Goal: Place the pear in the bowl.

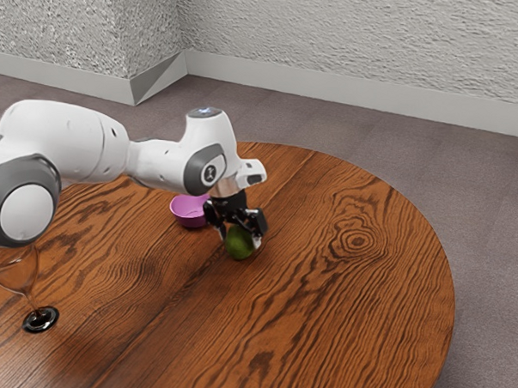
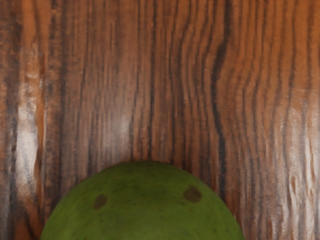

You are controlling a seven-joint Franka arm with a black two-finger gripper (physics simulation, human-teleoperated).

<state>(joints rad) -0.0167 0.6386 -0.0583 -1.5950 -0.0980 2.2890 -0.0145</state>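
Pear [image 1: 239, 246] sat under the tool [image 1: 241, 238]; pink bowl [image 1: 188, 212] stood nearer the counter's [image 1: 348, 310] far edge. Tool apart or clamped: could not tell.

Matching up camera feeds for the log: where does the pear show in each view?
Exterior view: near the middle, the green pear is at the gripper, on the exterior view's right of the pink bowl.
Wrist view: large, cut off by the picture's edge, two dark spots showing.
Shared landmark: the wood-grained tabletop.
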